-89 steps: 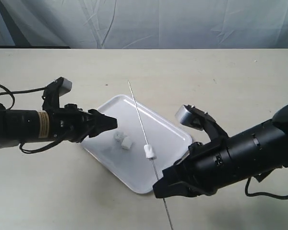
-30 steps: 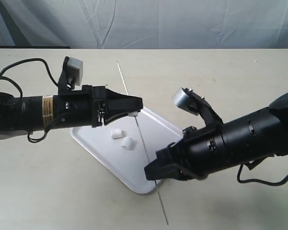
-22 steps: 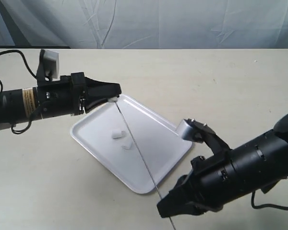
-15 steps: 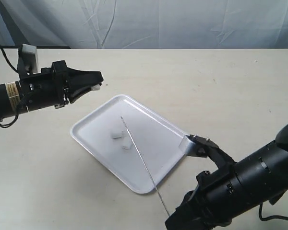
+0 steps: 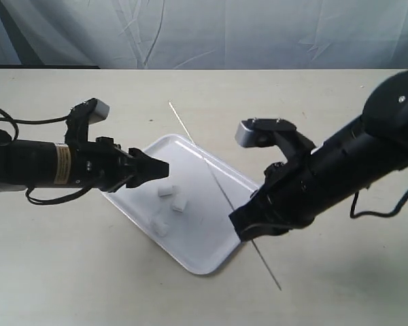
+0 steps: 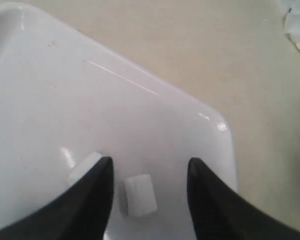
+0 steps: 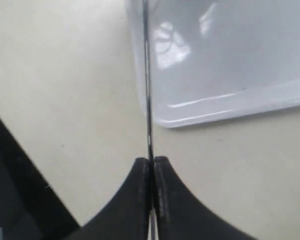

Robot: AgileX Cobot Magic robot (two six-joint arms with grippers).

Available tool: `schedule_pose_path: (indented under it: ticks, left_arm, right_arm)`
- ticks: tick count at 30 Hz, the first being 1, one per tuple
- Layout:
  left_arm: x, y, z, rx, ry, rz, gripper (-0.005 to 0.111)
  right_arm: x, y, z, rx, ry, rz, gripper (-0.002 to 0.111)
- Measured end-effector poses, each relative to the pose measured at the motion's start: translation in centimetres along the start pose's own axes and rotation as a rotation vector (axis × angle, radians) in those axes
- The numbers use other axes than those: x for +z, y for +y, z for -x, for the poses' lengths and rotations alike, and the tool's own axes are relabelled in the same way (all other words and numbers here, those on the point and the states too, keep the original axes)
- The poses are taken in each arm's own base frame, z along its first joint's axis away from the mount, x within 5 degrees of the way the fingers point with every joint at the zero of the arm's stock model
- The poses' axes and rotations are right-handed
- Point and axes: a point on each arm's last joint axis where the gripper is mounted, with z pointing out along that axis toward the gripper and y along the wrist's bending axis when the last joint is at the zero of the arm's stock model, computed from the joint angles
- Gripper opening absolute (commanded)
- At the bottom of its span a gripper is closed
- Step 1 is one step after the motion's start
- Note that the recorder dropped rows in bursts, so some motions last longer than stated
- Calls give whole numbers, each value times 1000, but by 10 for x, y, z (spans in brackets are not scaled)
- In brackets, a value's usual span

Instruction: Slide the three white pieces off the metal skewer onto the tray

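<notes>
Just off the tray (image 5: 204, 239) rim, right claw (image 7: 151, 163) clamps the skewer (image 5: 190, 139); left claw (image 5: 162, 168) gapes.

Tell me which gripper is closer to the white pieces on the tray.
Left. The left gripper hovers open just above the white pieces on the tray; the right gripper pinches the metal skewer just outside the tray's rim.

The white rectangular tray (image 5: 205, 239) lies flat at the centre of the frame, turned cornerwise. The three white pieces (image 5: 179, 203) rest loose on its left half, two close together and the third nearer the bottom of the frame. The thin metal skewer (image 5: 202, 160), bare, slants from upper centre to lower right across the tray's right side, pinched in the right gripper (image 7: 151, 165).
</notes>
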Motion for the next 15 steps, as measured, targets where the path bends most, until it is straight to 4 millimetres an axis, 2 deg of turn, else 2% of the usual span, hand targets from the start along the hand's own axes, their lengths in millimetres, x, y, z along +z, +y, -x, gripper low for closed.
schedule_pose_path:
  ticks: [4, 9, 11, 15]
  left_arm:
    - [3, 0, 2, 11, -29, 38, 57]
    - [-5, 2, 10, 10, -82, 64, 60]
    - [-15, 1, 18, 35, -110, 76, 60]
    - [-40, -7, 32, 142, -154, 81, 60]
  right_arm:
    - [-3, -8, 19, 0, 25, -103, -1]
    - [17, -21, 31, 47, 76, -118, 1]
    - [28, -28, 35, 65, 102, -117, 9]
    - [49, -40, 42, 90, 156, -112, 34]
